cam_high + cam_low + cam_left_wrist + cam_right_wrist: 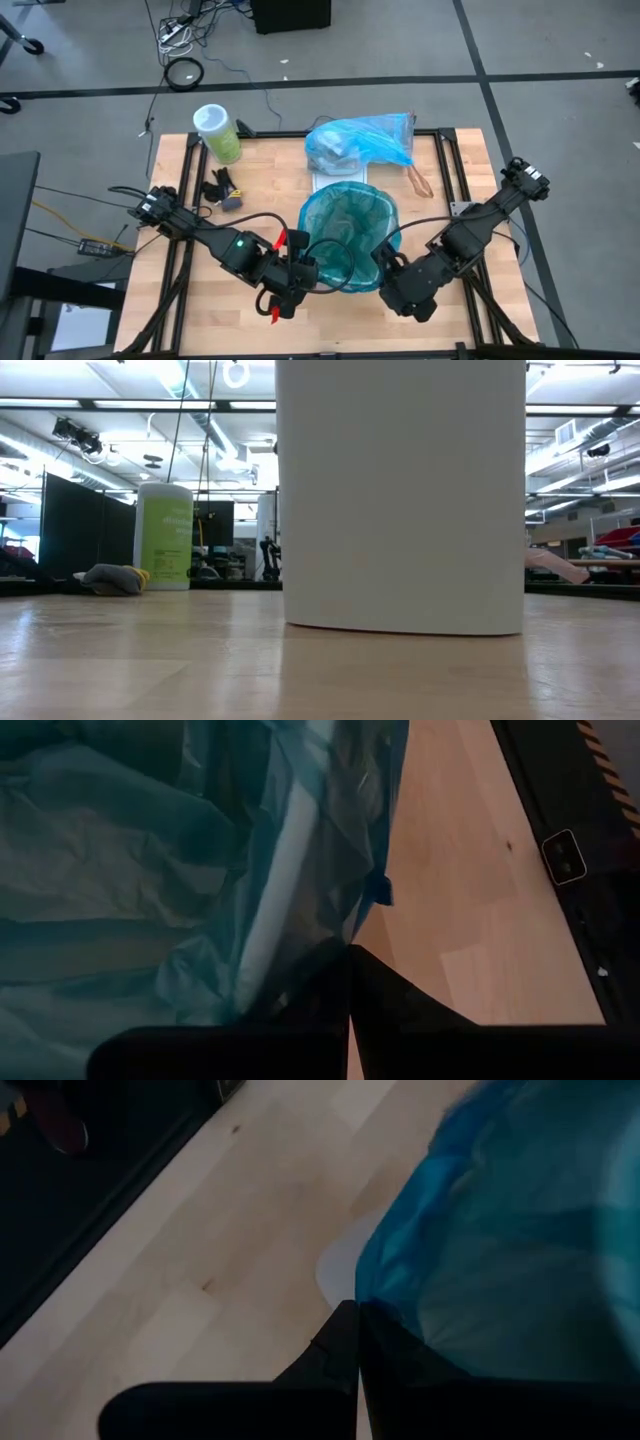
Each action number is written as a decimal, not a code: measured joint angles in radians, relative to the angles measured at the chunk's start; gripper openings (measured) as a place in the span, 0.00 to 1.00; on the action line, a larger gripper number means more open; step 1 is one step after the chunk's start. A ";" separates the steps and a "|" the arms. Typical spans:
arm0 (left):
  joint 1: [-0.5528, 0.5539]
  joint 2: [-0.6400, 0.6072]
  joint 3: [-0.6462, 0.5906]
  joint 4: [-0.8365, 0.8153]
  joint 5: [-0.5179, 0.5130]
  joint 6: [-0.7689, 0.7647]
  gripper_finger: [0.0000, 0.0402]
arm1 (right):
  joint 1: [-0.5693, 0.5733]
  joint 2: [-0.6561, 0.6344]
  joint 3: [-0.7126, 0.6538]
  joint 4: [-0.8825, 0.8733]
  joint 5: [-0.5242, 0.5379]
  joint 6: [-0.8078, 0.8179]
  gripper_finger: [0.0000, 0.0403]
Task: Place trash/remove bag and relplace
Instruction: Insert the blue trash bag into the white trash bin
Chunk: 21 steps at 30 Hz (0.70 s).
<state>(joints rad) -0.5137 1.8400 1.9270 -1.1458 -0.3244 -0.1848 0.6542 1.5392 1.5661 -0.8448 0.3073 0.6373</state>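
Note:
A white bin [400, 495] stands mid-table, lined with a darker teal-green plastic bag [345, 232] whose mouth is open upward. Behind it, toward the far edge, the light sky-blue bag [360, 142] lies bunched on the table with pale trash showing through it. My left gripper [305, 268] is at the bin's near-left rim, and my right gripper [385, 262] is at its near-right rim. Each is shut on the teal film. The low view shows neither gripper. My left gripper pinches the teal bag's edge film [325, 942] between its two shut fingers, just outside the bin's white rim [285, 860]. It comes slanting down from the near left. The film runs crumpled from the fingers over the rim into the bin. My right gripper pinches the teal bag's edge [388, 1308] at the bin's near-right side between its shut fingers. It comes slanting down from the near right. The film bulges out from the fingertips toward the bin; how many layers it has cannot be told.
A green-labelled canister [218, 132] stands at the far left. Small dark objects [225, 190] lie near the left edge, and a brownish scrap [420, 182] lies right of the sky-blue bag. Bare wood shows along the table's near edge [340, 330].

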 joint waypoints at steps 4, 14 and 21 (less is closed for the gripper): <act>0.001 0.000 0.000 -0.001 0.001 0.002 0.03 | -0.002 0.004 0.000 0.005 0.021 0.015 0.01; 0.002 -0.003 0.047 -0.031 0.037 0.072 0.03 | 0.004 -0.015 0.001 0.045 0.008 0.015 0.27; 0.001 -0.006 0.076 -0.052 0.152 0.130 0.14 | 0.007 -0.022 0.001 0.040 0.029 0.015 0.51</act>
<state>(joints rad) -0.5129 1.8343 2.0026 -1.1978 -0.1724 -0.0550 0.6617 1.5177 1.5673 -0.8045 0.3367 0.6521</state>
